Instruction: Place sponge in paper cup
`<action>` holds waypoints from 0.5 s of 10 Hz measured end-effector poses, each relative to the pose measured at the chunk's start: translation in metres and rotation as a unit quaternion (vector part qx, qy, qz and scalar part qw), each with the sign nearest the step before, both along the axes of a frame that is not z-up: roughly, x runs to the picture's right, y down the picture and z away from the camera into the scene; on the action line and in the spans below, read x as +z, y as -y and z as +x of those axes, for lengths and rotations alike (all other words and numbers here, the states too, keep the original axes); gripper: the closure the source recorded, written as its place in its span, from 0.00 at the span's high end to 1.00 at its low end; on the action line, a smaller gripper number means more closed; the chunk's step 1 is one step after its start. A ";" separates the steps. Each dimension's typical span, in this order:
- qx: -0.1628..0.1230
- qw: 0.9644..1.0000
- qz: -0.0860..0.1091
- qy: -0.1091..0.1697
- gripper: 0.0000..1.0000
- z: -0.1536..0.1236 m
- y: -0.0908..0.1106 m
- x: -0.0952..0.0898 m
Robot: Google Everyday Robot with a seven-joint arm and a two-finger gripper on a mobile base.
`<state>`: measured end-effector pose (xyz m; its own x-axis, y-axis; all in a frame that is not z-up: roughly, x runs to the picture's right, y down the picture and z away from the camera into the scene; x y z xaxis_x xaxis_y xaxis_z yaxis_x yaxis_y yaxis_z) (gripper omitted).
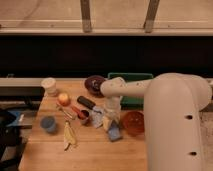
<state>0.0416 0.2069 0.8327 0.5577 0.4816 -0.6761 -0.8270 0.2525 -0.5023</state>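
Observation:
The sponge, a small light blue block, lies on the wooden table just left of the orange bowl. The paper cup, short and cream-coloured, stands upright at the table's far left, well apart from the sponge. My gripper points down at the table's middle, right above and behind the sponge, next to a pale wedge-shaped piece. The big white arm hides the table's right side.
A red apple sits next to the paper cup. A dark-blue cup and a banana are at the front left. A black-and-red tool, a dark bowl and a green bin lie behind the gripper.

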 end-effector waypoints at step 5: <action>0.057 0.993 0.086 0.058 0.00 0.001 0.078 -0.054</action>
<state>0.0428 0.1286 0.7789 0.5614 0.6495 -0.5128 -0.7948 0.2506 -0.5527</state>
